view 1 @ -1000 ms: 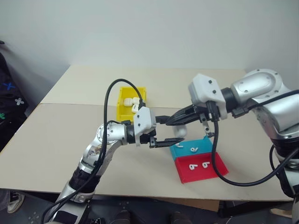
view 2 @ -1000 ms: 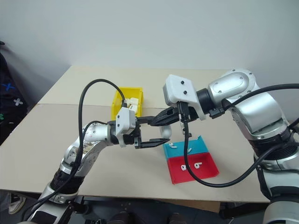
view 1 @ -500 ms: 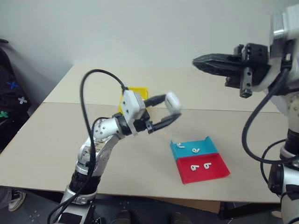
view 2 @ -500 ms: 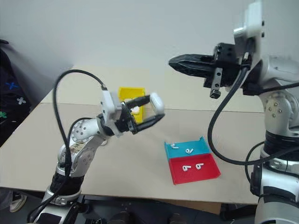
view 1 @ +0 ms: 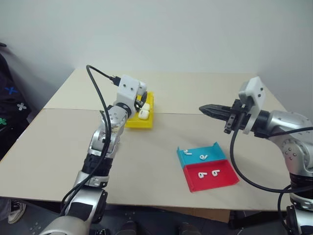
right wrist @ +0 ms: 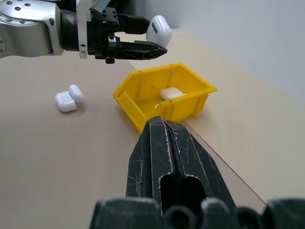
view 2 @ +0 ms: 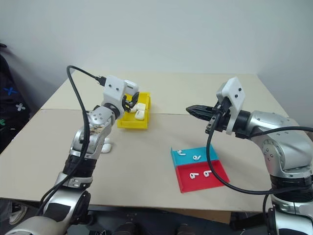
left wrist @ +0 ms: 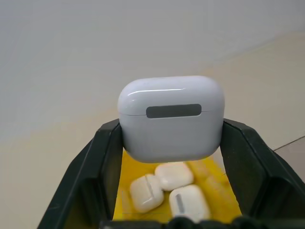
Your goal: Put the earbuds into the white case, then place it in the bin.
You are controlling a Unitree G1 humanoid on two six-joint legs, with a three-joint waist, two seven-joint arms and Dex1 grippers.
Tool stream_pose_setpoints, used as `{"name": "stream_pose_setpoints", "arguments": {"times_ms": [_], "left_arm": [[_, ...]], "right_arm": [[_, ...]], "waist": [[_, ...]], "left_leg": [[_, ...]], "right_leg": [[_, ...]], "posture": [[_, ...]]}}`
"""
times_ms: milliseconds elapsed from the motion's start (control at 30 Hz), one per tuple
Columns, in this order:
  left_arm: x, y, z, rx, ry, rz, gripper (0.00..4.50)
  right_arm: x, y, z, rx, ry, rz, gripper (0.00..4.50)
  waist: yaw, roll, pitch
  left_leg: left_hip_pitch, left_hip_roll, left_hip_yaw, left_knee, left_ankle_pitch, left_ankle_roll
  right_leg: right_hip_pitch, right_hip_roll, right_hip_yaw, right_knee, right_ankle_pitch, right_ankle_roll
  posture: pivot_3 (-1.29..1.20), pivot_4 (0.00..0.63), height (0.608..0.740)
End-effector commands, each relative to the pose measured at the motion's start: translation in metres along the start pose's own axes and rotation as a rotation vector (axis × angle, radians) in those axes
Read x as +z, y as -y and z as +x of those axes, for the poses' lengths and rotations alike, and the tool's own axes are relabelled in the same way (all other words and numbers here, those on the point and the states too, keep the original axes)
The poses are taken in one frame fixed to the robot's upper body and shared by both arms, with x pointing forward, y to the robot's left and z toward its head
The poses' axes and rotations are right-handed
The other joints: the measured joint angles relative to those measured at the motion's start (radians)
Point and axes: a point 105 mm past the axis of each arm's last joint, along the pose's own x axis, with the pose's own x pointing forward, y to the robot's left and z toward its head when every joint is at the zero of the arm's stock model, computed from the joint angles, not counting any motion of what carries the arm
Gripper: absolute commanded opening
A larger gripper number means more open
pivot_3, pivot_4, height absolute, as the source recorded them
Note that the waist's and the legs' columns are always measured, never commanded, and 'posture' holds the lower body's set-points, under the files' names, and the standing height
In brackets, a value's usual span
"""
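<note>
While the white case (left wrist: 171,118) is pinched, lid closed, between the left gripper's (left wrist: 170,143) fingers, it is held directly above the bin (right wrist: 164,95), so the coming release is judged a straight drop. The bin lies nearer the left arm. Right gripper (right wrist: 167,143): pressed together, empty, well apart. Counted: three cases in the bin; one open case (right wrist: 69,97) on the table beside it; four earbuds (view 1: 201,166) in the blue-and-red tray (view 1: 230,180).

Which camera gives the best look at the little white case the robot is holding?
The left wrist view: the white case sits large between the left pincer's fingers, lid seam plain. The right wrist view shows it small, above the yellow bin. In the eye views the arm mostly hides it.
</note>
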Motion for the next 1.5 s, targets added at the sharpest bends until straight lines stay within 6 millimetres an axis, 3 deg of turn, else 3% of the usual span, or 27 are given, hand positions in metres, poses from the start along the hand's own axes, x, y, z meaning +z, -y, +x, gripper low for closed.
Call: {"name": "stream_pose_setpoints", "arguments": {"times_ms": [33, 133, 300, 500, 567, 633, 800, 933, 1200, 1500], "left_arm": [[-0.003, 0.0, 0.015, 0.05, -0.025, 0.069, 2.77], [-0.012, 0.0, 0.023, 0.083, -0.058, 0.111, 2.77], [-0.017, 0.004, 0.028, 0.04, -0.083, 0.024, 4.43], [-0.007, 0.009, 0.026, 0.009, 0.003, 0.044, 4.47], [0.01, 0.011, 0.018, -0.071, 0.087, -0.118, 4.47], [0.026, 0.009, 0.004, -0.155, 0.181, -0.235, 4.47], [0.035, 0.011, -0.05, -0.384, 0.279, -0.13, 4.47], [0.028, 0.011, -0.087, -0.504, 0.27, -0.065, 4.47], [-0.004, 0.003, -0.167, -0.763, 0.119, -0.024, 4.47], [-0.021, -0.013, -0.222, -0.872, -0.017, -0.055, 4.5]], "right_arm": [[0.002, 0.005, -0.001, -0.042, -0.03, -0.023, 0.04], [0.002, 0.002, -0.001, -0.039, -0.028, -0.015, 0.04], [0.002, 0.0, -0.003, -0.05, -0.034, -0.01, 0.0], [0.0, -0.002, -0.004, -0.05, -0.047, -0.015, 0.0], [0.0, -0.003, -0.005, -0.049, -0.051, -0.023, 0.0], [0.0, -0.004, -0.008, -0.041, -0.063, -0.045, 0.0], [-0.015, -0.022, -0.031, 0.104, -0.116, -0.201, 0.0], [-0.03, -0.034, -0.053, 0.227, -0.157, -0.367, 0.0], [-0.045, -0.032, -0.093, 0.368, -0.238, -0.425, 0.0], [-0.048, -0.036, -0.12, 0.417, -0.321, -0.43, 3.1]], "waist": [[0.003, 0.0, 0.0], [0.005, 0.0, 0.0], [0.006, -0.001, 0.0], [0.004, -0.001, 0.0], [0.003, -0.001, 0.0], [0.003, -0.001, 0.0], [-0.002, 0.0, 0.0], [-0.005, 0.0, 0.0], [-0.017, 0.0, 0.0], [-0.009, 0.0, 0.0]], "left_leg": [[0.0, 0.0, 0.0, 0.0, 0.0, 0.0], [-0.001, -0.001, 0.0, 0.0, 0.0, 0.0], [-0.001, -0.001, 0.0, 0.0, 0.0, 0.0], [-0.001, -0.001, 0.0, 0.0, 0.0, 0.0], [-0.001, -0.001, 0.0, 0.0, 0.0, 0.0], [-0.002, -0.001, 0.0, 0.0, 0.0, 0.0], [0.0, -0.001, 0.0, -0.001, 0.0, 0.0], [0.001, -0.001, 0.001, -0.001, 0.0, 0.0], [0.005, 0.001, 0.001, 0.0, 0.001, -0.002], [0.005, 0.002, 0.003, 0.0, 0.001, -0.002]], "right_leg": [[0.0, 0.0, 0.0, 0.0, 0.0, 0.0], [0.0, -0.001, 0.0, -0.001, 0.0, 0.0], [-0.001, -0.001, -0.001, -0.001, 0.0, 0.0], [-0.001, -0.001, -0.001, -0.001, 0.0, 0.0], [-0.001, -0.001, -0.001, -0.001, 0.0, 0.0], [-0.001, -0.001, -0.001, -0.001, 0.0, 0.0], [0.0, -0.001, 0.0, -0.001, 0.0, 0.0], [0.001, -0.001, 0.0, 0.0, -0.001, 0.001], [0.003, -0.001, 0.001, 0.001, -0.003, 0.005], [0.002, -0.002, 0.0, 0.0, -0.008, -0.001]], "posture": [[0.0, 0.15, 0.74], [0.0, 0.15, 0.74], [0.0, 0.15, 0.74], [0.0, 0.15, 0.74], [0.0, 0.15, 0.74], [0.0, 0.15, 0.74], [0.0, 0.15, 0.74], [0.0, 0.15, 0.74], [0.0, 0.15, 0.74], [0.0, 0.15, 0.74]]}}
